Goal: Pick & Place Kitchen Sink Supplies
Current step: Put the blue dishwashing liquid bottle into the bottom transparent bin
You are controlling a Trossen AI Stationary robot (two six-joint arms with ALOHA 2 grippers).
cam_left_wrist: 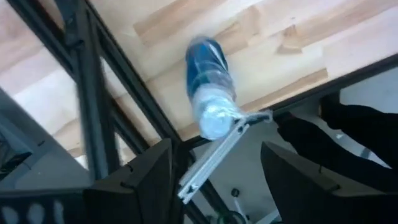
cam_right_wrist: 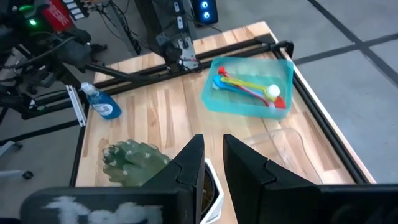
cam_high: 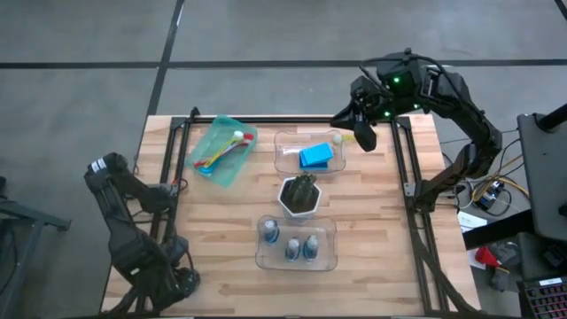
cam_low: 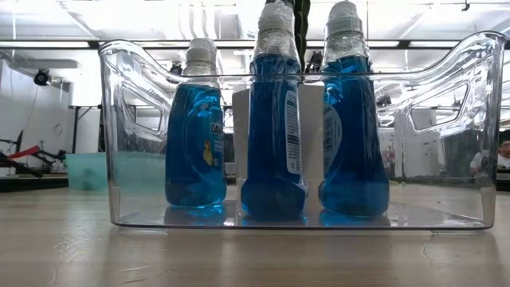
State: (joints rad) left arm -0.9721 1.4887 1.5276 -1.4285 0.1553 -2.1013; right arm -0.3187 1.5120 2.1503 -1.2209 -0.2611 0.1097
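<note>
A clear bottle of blue liquid [cam_left_wrist: 208, 74] stands upright on the wood near the table's left edge, grey cap toward my open left gripper [cam_left_wrist: 214, 180], which is short of it. The same bottle [cam_right_wrist: 102, 104] shows far off in the right wrist view. Three more bottles [cam_low: 275, 119] stand in the near clear bin [cam_high: 266, 252]. A blue sponge [cam_high: 316, 157] lies in the far clear bin [cam_high: 285, 142]. Several brushes [cam_high: 221, 152] lie in the green tray [cam_high: 229, 173]. My right gripper [cam_high: 361, 137] hovers at the far bin's right end, fingers almost together [cam_right_wrist: 211, 146], above a pale white-headed brush [cam_high: 342, 138]. My right gripper hangs well above the pale brush's handle end [cam_high: 351, 137]. It does not touch it: the high view only shows them in line, and the right wrist view shows nothing between the fingers.
The white hexagonal pot with a dark plant [cam_high: 299, 195] stands between the two clear bins, just below my right gripper's reach [cam_right_wrist: 134, 158]. Black frame rails [cam_high: 403, 159] run along the table's left and right sides [cam_left_wrist: 93, 93]. Bare wood lies left and right of the near bin.
</note>
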